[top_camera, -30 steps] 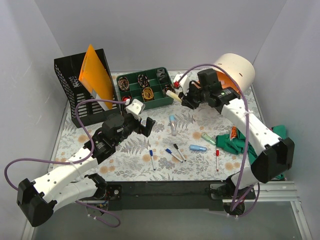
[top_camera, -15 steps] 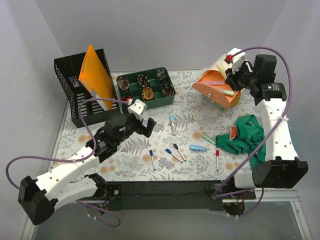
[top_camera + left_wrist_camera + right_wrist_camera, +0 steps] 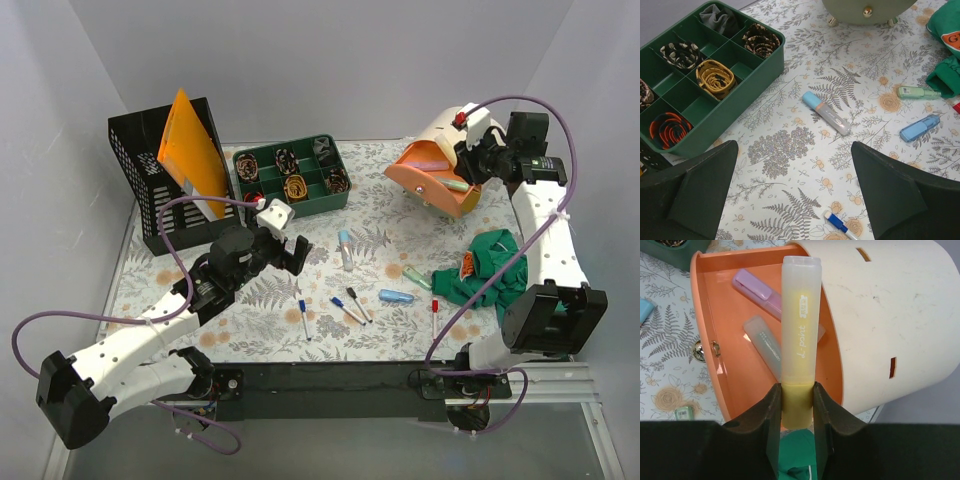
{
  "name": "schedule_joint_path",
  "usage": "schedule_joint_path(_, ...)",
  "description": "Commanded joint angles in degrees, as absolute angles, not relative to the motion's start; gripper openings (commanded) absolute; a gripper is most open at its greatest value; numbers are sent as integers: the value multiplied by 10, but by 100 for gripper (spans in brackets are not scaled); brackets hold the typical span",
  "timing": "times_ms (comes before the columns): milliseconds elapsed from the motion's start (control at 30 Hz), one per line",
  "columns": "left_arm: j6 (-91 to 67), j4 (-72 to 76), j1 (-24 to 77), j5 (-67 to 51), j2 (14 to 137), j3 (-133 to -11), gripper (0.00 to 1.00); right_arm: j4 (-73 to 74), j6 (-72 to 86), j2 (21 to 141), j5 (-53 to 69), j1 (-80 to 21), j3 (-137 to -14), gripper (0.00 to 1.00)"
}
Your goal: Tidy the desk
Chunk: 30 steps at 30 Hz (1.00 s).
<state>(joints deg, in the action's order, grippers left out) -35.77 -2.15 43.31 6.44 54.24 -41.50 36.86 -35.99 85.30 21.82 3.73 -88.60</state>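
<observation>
Right gripper (image 3: 468, 163) is up at the far right beside an orange drawer (image 3: 440, 195) in the top view, and the left gripper (image 3: 280, 248) hangs mid-desk. The desk (image 3: 250, 320) is a pale sheet printed with grey-green ferns and orange flowers (black bar along the near edge), spread under both arms. Left wrist view: fingers wide apart above the fern print. Right wrist view: jaws clamped on a yellow highlighter (image 3: 800, 330), with the open drawer just beyond.

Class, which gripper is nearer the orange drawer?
Right. The right gripper, holding a yellow highlighter, hovers at the orange drawer; the left gripper sits far across the desk.
</observation>
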Motion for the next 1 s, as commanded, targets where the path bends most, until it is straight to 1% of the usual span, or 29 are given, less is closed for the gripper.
schedule_joint_path(0, -352, -24, 432, 61, 543, -418, 98, 369, -367, 865, 236, 38, -896, 33)
schedule_joint_path(33, -352, -24, 432, 61, 545, -418, 98, 369, -367, 867, 235, 38, -898, 38)
schedule_joint_path(100, -352, -25, 432, 61, 546, -417, 98, 374, -368, 874, 232, 38, -903, 39)
schedule_joint_path(133, -352, -24, 432, 61, 545, -417, 98, 376, -367, 876, 232, 38, -906, 44)
schedule_joint_path(233, -352, -25, 432, 61, 546, -418, 98, 384, -366, 877, 240, 38, -921, 45)
schedule_joint_path(267, -352, -25, 432, 61, 545, -419, 98, 387, -362, 875, 243, 38, -927, 51)
schedule_joint_path(400, -352, -25, 432, 61, 546, -419, 98, 399, -352, 867, 257, 37, -966, 51)
schedule_joint_path(500, -352, -25, 432, 60, 545, -419, 98, 412, -345, 855, 292, 33, -979, 51)
schedule_joint_path(633, -352, -25, 432, 60, 544, -419, 98, 433, -344, 832, 343, 1, -980, 51)
schedule_joint_path(733, -352, -25, 432, 62, 545, -419, 98, 443, -332, 825, 370, -55, -967, 52)
schedule_joint_path(967, -352, -25, 432, 75, 535, -419, 98, 444, -309, 855, 365, -183, -913, 52)
